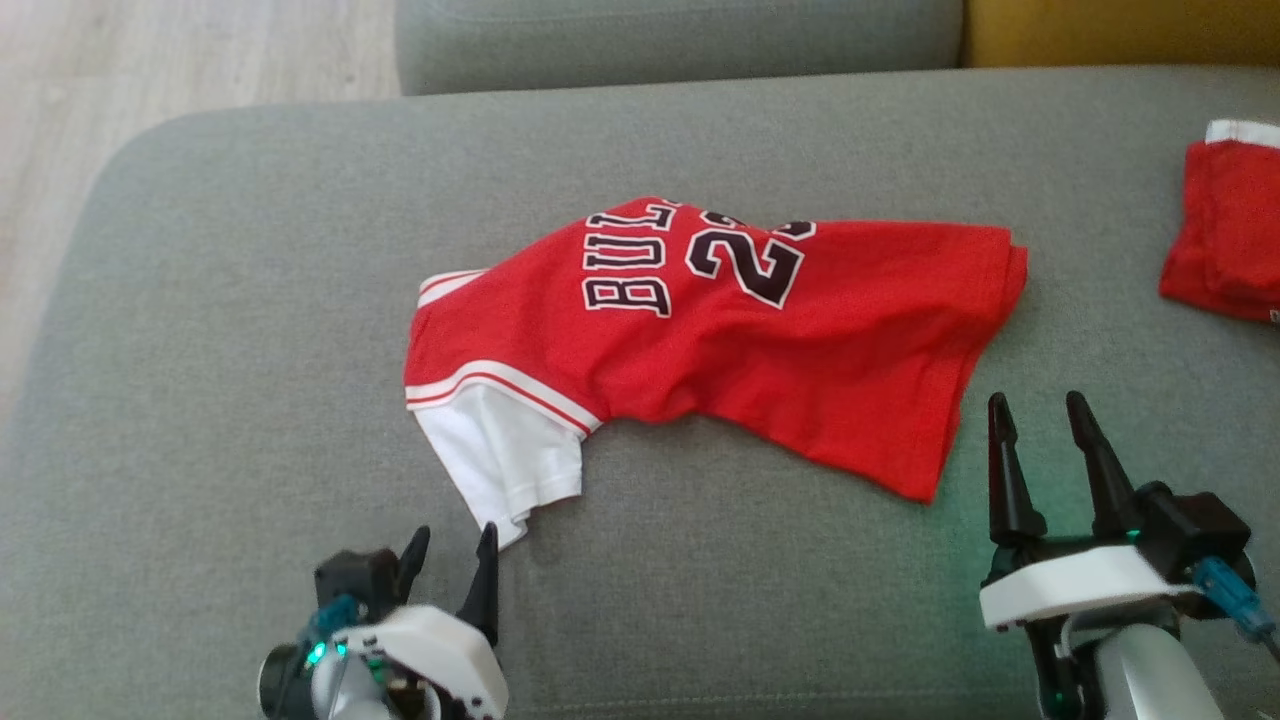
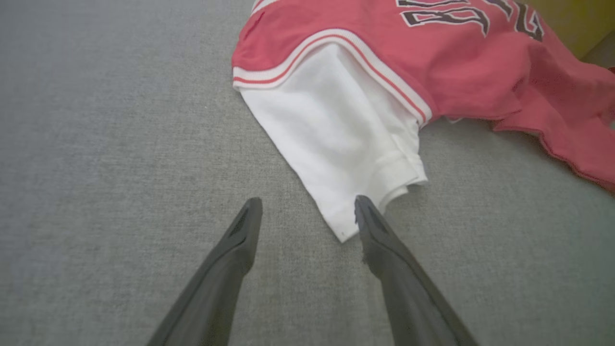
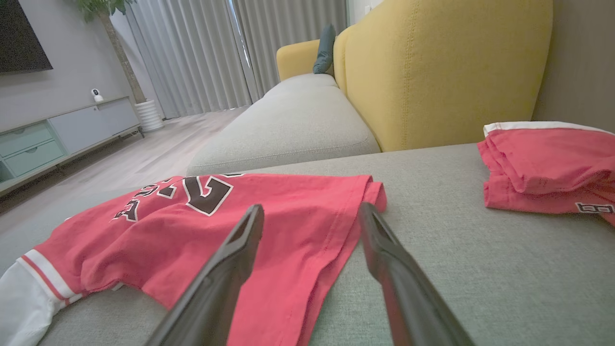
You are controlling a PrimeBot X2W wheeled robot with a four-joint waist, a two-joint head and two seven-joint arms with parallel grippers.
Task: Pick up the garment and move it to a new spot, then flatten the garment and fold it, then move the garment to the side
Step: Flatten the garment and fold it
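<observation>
the garment (image 1: 720, 340) lies rumpled, flattening seemingly in hand — left gripper (image 1: 450, 560) and right gripper (image 1: 1045, 440) gape empty; next, perhaps pinch the white sleeve (image 2: 336, 139).

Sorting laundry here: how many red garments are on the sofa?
2. The red basketball jersey with white sleeve lies centred on the grey fabric cushion; a folded red garment with white trim sits at its right edge, partly cut off. Others may lie out of view.

You have bare cushion (image 1: 200, 330) at nine o'clock of the jersey (image 1: 760, 340); the folded red garment (image 1: 1225, 230) blocks three o'clock.
</observation>
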